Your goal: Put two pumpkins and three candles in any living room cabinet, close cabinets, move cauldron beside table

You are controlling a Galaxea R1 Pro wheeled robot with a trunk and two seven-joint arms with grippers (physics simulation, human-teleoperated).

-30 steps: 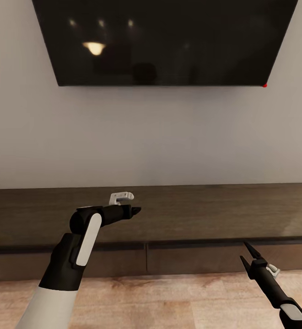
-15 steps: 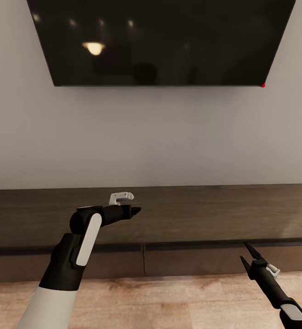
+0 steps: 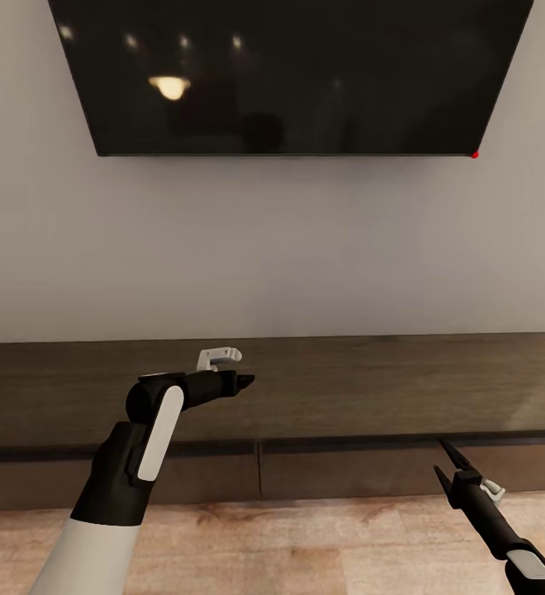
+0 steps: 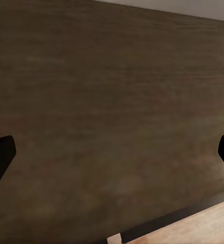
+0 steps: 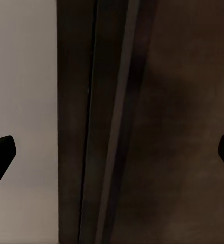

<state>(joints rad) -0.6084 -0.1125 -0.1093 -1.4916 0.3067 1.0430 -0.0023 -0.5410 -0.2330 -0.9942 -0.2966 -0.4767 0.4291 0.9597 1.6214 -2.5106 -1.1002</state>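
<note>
The robot is facing the cabinet point(image 3: 305, 397), whose long axis is running left to right under a wall-mounted television point(image 3: 289, 74). The left end effector point(image 3: 244, 382) is hovering above the cabinet's flat top, fingers spread wide and empty. The right end effector point(image 3: 444, 460) is sitting lower, its fingers also wide and empty, just before the right-hand front, so it appears the nearer one for opening it. Both fronts are looking closed. No brand, label or readable writing is showing anywhere.
</note>
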